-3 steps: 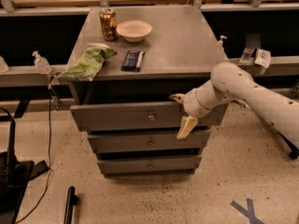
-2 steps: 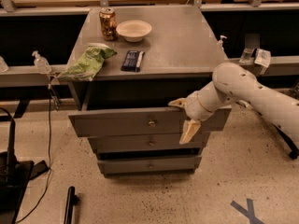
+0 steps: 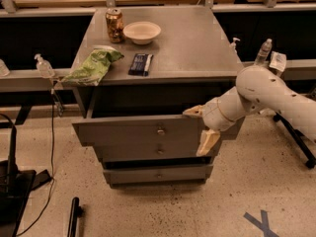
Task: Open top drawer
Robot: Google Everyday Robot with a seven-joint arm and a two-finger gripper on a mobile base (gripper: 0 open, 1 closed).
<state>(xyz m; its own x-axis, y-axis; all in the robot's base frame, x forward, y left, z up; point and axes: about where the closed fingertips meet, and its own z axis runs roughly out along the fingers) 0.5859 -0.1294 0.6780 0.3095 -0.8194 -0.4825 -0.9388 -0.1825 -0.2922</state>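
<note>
The top drawer (image 3: pixel 123 132) of the grey metal cabinet stands pulled out toward me, slightly skewed, with its small round knob (image 3: pixel 160 131) at the centre of the flat front. Dark space shows above and behind the front panel. My gripper (image 3: pixel 200 127) is at the drawer front's right end. Its two tan fingers are spread apart: one lies over the top edge, the other (image 3: pixel 207 142) hangs down in front of the panel. The white arm (image 3: pixel 266 93) reaches in from the right. Two narrower drawers (image 3: pixel 158 174) below are shut.
On the cabinet top (image 3: pixel 197 48) stand a can (image 3: pixel 114 25), a white bowl (image 3: pixel 142 32), a green chip bag (image 3: pixel 94 68) and a dark bar (image 3: pixel 140 64). Bottles (image 3: pixel 263 51) sit on side rails. A black stand (image 3: pixel 12 181) and cable are at left; blue tape (image 3: pixel 261 223) marks the floor.
The top drawer has slid further out toward me, its front now lower and wider in view. My gripper moved with its right end, toward me.
</note>
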